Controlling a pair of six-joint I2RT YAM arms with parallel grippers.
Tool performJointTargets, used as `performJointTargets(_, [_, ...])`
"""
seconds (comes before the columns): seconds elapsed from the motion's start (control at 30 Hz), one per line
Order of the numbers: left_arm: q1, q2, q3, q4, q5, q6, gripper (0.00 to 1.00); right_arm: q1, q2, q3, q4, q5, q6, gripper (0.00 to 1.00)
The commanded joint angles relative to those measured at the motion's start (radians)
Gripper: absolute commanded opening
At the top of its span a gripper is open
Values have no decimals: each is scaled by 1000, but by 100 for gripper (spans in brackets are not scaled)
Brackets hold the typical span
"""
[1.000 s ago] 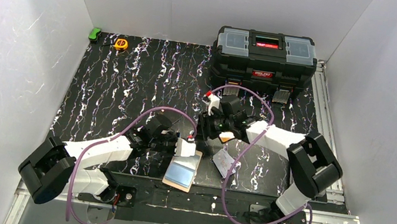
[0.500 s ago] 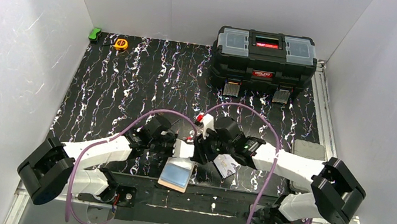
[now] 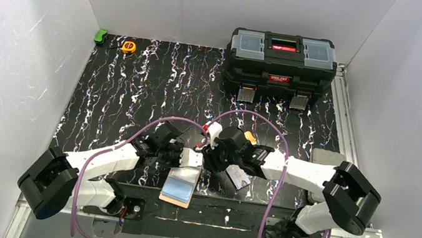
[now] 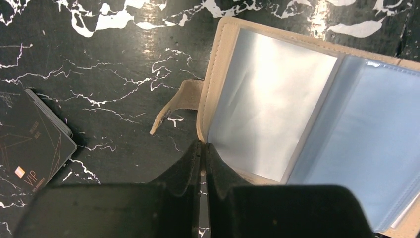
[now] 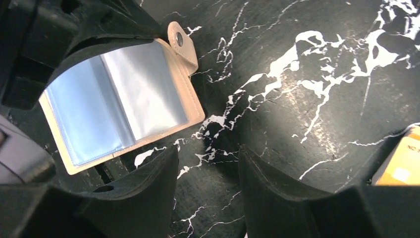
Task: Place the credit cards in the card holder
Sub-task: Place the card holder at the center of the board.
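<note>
The card holder (image 3: 179, 185) lies open on the tabletop (image 3: 136, 95), close to the front edge, between the two arms. Its clear pockets face up. Its long way runs from near to far, leaning a little to the right at the far end. The snap tab (image 4: 178, 104) sticks out from that far end. The left gripper (image 4: 202, 148) sits right at that end, beside the tab. Its jaws are pressed tight together, and they seem to pinch the rim of the beige cover, though that spot is dark and hard to see. The right gripper (image 5: 208, 168) hangs just to the right of the card holder, over bare tabletop. Its jaws are apart and hold nothing. The silver-white card (image 3: 240, 177) lies flat and slanted near the right arm. The orange-yellow card (image 5: 402, 163) lies a bit farther back, mostly hidden.
</note>
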Motion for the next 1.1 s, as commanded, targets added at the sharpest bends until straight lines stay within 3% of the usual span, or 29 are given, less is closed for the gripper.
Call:
performJointTargets(0.0, [52, -3, 81, 0, -21, -148, 0, 2, -50, -1, 16, -40, -2, 56])
performJointTargets(0.3, [113, -11, 132, -62, 0, -242, 0, -189, -170, -88, 15, -81, 177, 63])
performJointTargets(0.37, [117, -14, 129, -61, 3, -237, 0, -235, -204, -111, 2, -69, 232, 70])
performJointTargets(0.47, [117, -17, 132, -71, 20, -235, 0, -305, -268, -161, -7, -58, 321, 89])
performJointTargets(0.53, [117, -16, 132, -68, 26, -233, 0, -348, -311, -192, -22, -62, 368, 94])
performJointTargets(1.07, [117, -2, 97, -51, -53, -231, 0, -393, -584, -271, -442, -113, 577, 74])
